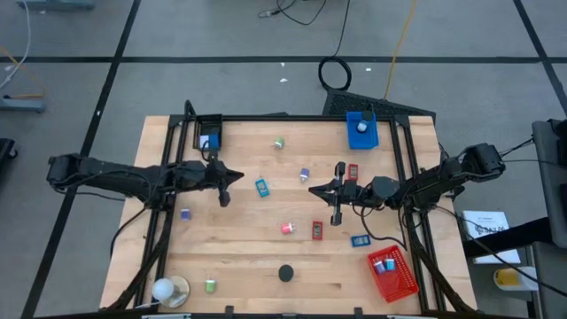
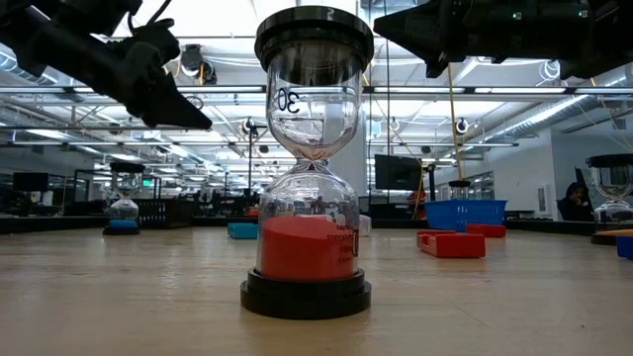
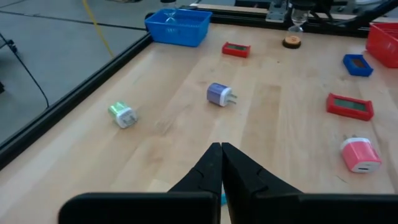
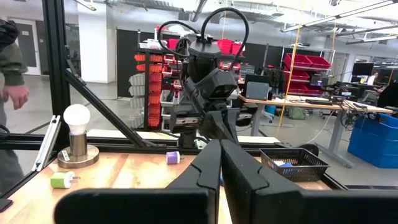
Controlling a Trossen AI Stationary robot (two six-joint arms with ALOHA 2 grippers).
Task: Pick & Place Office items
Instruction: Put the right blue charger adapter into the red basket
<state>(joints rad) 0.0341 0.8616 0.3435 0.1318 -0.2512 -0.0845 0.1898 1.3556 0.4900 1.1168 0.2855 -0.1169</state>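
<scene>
Both fingers (image 1: 241, 177) (image 1: 312, 189) seemingly empty above table (image 1: 248, 257)

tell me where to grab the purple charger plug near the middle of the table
Grip the purple plug across its blocky body, coming from above. It lies on its side with the prongs sticking out sideways, so the flat body faces, clear of the prongs, probably give the surest hold.

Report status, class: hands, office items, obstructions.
Left hand shut, empty, above table. Right hand shut, empty. Purple plug and other items loose on table. Nothing blocking.
</scene>
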